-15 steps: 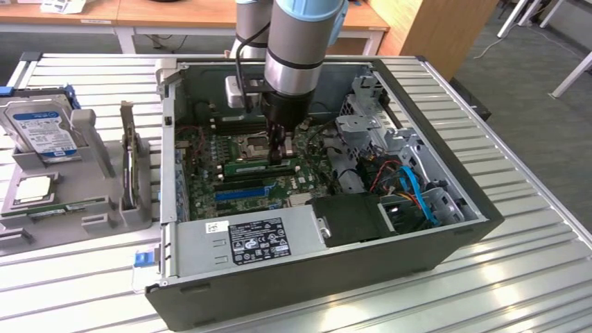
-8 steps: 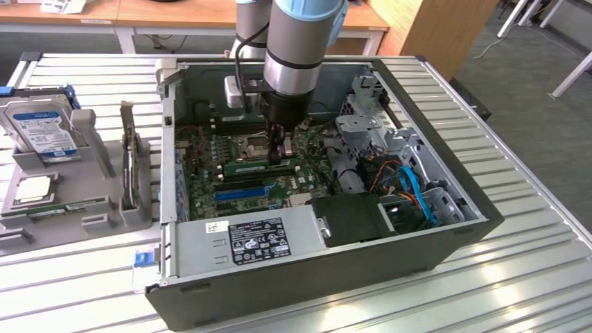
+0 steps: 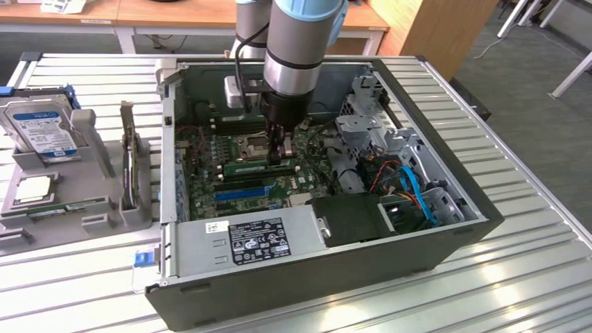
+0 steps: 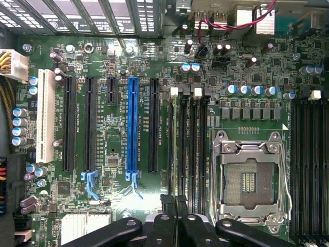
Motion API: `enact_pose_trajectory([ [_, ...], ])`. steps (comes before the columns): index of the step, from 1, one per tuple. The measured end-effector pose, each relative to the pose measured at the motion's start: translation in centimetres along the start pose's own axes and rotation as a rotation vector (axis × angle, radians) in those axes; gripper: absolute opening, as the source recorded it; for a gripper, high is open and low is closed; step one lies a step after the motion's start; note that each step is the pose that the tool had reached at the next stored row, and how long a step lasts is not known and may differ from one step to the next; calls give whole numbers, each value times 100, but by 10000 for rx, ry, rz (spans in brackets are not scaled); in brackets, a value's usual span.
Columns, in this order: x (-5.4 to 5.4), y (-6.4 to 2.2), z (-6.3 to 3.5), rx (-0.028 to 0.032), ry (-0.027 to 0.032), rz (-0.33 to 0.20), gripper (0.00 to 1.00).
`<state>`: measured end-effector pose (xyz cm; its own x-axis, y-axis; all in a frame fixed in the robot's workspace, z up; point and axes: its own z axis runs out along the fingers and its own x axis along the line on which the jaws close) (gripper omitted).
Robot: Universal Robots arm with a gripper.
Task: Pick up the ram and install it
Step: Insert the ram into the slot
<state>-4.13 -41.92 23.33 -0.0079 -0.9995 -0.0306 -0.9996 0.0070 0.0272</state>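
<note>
The claw [image 3: 280, 154], clamped on the ram [image 3: 248, 168], held it on edge at a black slot [image 4: 182, 144] beside the processor socket [image 4: 249, 177] inside the computer case [image 3: 277, 295]. Seating probably required the stick square to the slot, pressed straight down, evenly at both ends.

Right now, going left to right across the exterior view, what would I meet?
From the left: hard drive → upright board → gripper → drive cage → blue cables.
</note>
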Motion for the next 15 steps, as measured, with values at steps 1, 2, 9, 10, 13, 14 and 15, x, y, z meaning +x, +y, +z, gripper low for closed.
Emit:
enact_pose_trajectory([
  [1,1,0,0,0,0,0,11],
  [2,2,0,1,0,-1,0,11],
  [9,5,0,2,0,-2,-1,11],
  [10,6,-1,3,1,-2,-1,11],
  [13,7,0,4,-1,0,0,11],
  [14,7,-1,6,0,0,-1,11],
  [15,7,-1,11,1,-3,-1,11],
])
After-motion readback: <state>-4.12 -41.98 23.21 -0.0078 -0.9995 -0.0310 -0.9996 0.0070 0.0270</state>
